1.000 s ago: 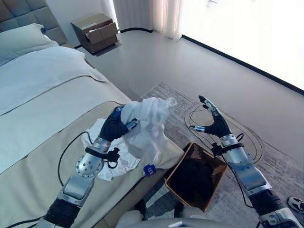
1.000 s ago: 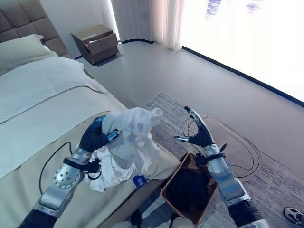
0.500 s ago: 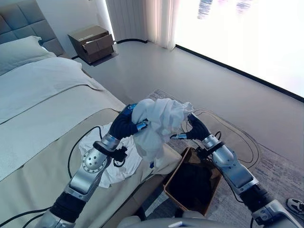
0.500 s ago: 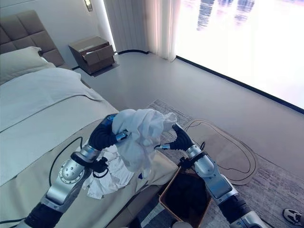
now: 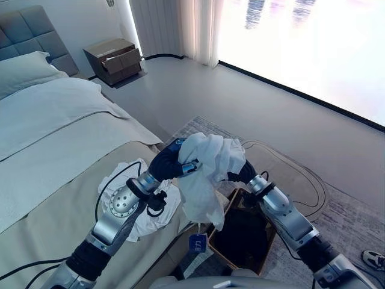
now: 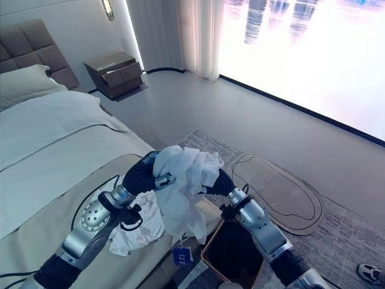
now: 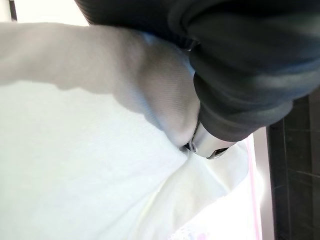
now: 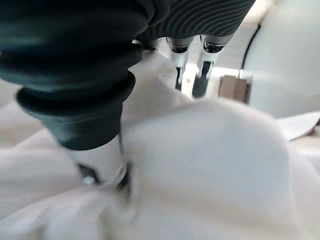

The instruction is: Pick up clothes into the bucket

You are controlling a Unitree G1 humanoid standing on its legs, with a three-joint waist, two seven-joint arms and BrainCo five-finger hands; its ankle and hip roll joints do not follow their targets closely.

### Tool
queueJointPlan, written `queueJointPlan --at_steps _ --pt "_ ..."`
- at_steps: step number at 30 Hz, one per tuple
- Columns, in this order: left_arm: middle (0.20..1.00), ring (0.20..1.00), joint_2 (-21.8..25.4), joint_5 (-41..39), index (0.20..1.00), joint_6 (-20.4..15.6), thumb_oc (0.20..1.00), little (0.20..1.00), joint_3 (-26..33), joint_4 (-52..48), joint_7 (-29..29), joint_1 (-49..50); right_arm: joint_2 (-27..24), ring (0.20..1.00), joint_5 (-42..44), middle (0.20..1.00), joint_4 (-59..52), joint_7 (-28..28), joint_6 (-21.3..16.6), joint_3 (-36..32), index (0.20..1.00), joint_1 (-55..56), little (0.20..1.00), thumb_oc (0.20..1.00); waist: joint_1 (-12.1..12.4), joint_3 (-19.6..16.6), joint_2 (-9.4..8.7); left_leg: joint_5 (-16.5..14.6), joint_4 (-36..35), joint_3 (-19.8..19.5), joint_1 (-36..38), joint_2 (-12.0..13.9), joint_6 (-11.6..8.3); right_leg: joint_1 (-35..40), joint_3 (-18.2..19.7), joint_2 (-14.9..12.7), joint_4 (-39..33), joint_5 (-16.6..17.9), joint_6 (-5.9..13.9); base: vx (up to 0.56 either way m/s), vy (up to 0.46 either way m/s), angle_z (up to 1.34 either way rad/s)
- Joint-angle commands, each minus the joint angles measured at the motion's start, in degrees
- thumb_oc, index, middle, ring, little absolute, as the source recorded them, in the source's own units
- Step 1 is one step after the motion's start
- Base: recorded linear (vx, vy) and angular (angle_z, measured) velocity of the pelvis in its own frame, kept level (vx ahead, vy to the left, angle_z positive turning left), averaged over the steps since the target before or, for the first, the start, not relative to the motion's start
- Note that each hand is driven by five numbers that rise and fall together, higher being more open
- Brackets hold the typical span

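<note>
My left hand (image 5: 168,164) is shut on a bunched white garment (image 5: 210,165) and holds it up past the bed's edge, above the near rim of the brown bucket (image 5: 272,239). A blue tag (image 5: 197,242) dangles below the cloth. My right hand (image 5: 243,173) presses against the garment from the other side; in the right wrist view its fingers (image 8: 179,67) lie straight over the cloth (image 8: 210,165). Dark clothes (image 5: 240,232) lie in the bucket. A second white garment (image 5: 129,208) is crumpled on the bed under my left arm.
The bed (image 5: 60,150) with a beige cover takes up the left. The bucket stands on a grey rug (image 5: 343,205) beside it. A brown nightstand (image 5: 114,57) sits at the back by the curtain. A shoe (image 5: 373,259) shows at the lower right.
My left hand has carried the white garment rightwards off the bed towards the bucket. My right hand has come in from open air to meet the cloth. The camera has shifted.
</note>
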Motion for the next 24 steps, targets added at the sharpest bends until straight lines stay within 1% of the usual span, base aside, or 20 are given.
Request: queueJointPlan --at_steps 1,2,3,13,16,17,23,24 --pt "0.200 0.200 0.0 -2.8 0.200 -2.0 0.200 0.200 0.1 -4.4 -0.6 -3.2 2.7 0.200 5.3 0.200 -2.3 1.6 -1.7 1.8 0.200 -2.6 0.200 0.200 -0.3 -2.1 -2.72 -3.1 1.0 -2.5 0.2 2.9 -1.60 1.7 0.2 -6.9 -10.3 12.4 6.69 0.00 0.000 0.00" --pt "0.200 0.200 0.0 -2.4 0.200 -2.0 0.200 0.200 0.2 -5.2 -0.8 -3.3 3.2 0.200 7.5 0.200 -1.7 2.4 -1.4 1.8 0.200 -2.3 0.200 0.200 -0.2 -2.1 -2.71 -3.1 1.0 -2.6 0.1 2.9 -1.59 1.8 0.1 -6.9 -10.4 12.4 6.70 0.00 0.000 0.00" --pt "0.200 0.200 -0.1 -2.6 0.200 -2.0 0.200 0.200 0.3 -5.4 -0.9 -3.2 3.4 0.200 7.9 0.200 -1.4 2.4 -1.4 1.8 0.200 -2.1 0.200 0.200 -0.2 -2.0 -2.67 -3.1 1.0 -2.6 0.1 2.8 -1.61 1.7 0.0 -7.0 -10.4 12.4 6.70 0.00 0.000 0.00" --pt "0.200 0.200 -1.0 -2.9 0.200 -2.2 0.200 0.200 1.5 -4.8 -1.4 -1.7 3.9 0.200 8.6 0.200 -0.1 2.6 -1.4 0.3 0.200 -0.1 0.200 0.200 0.0 -2.0 -2.69 -3.2 1.3 -3.0 -0.1 2.6 -1.55 2.0 -0.2 -7.0 -10.3 12.2 6.54 0.00 0.000 0.00" --pt "0.200 0.200 -1.6 -1.6 0.200 -2.2 0.200 0.200 2.3 -3.8 -0.3 -0.3 5.5 0.200 12.6 0.200 1.7 2.7 -1.2 -1.4 0.200 2.2 0.200 0.200 -0.1 -1.9 -2.68 -3.3 1.4 -2.9 -0.1 2.6 -1.52 2.0 -0.2 -7.1 -10.3 12.2 6.59 0.00 0.000 0.00" --pt "1.000 1.000 -1.9 -1.2 1.000 -2.1 1.000 1.000 2.7 -3.6 0.2 0.3 5.8 0.200 13.2 0.200 1.8 2.7 -1.2 -1.8 0.200 2.8 0.200 0.200 -0.1 -1.8 -2.73 -3.3 1.4 -2.9 -0.2 2.6 -1.51 2.0 -0.2 -7.1 -10.3 12.2 6.57 0.00 0.000 0.00" --pt "1.000 1.000 -2.9 0.2 1.000 -2.2 1.000 1.000 5.1 -2.3 1.9 3.5 7.0 0.200 16.8 0.200 2.4 2.5 -1.1 -4.4 0.200 6.2 0.200 0.200 -0.1 -1.7 -2.64 -3.3 1.5 -3.0 -0.4 2.6 -1.45 1.8 -0.2 -7.1 -10.3 12.3 6.51 0.00 0.000 0.00" --pt "1.000 1.000 -3.3 1.1 1.000 -2.2 1.000 1.000 6.2 -1.5 2.9 5.1 7.7 0.200 18.4 0.200 2.8 2.3 -1.1 -5.8 0.200 7.6 0.200 0.200 -0.1 -1.6 -2.66 -3.2 1.6 -3.0 -0.5 2.6 -1.44 1.7 -0.2 -7.1 -10.3 12.3 6.51 0.00 0.000 0.00"
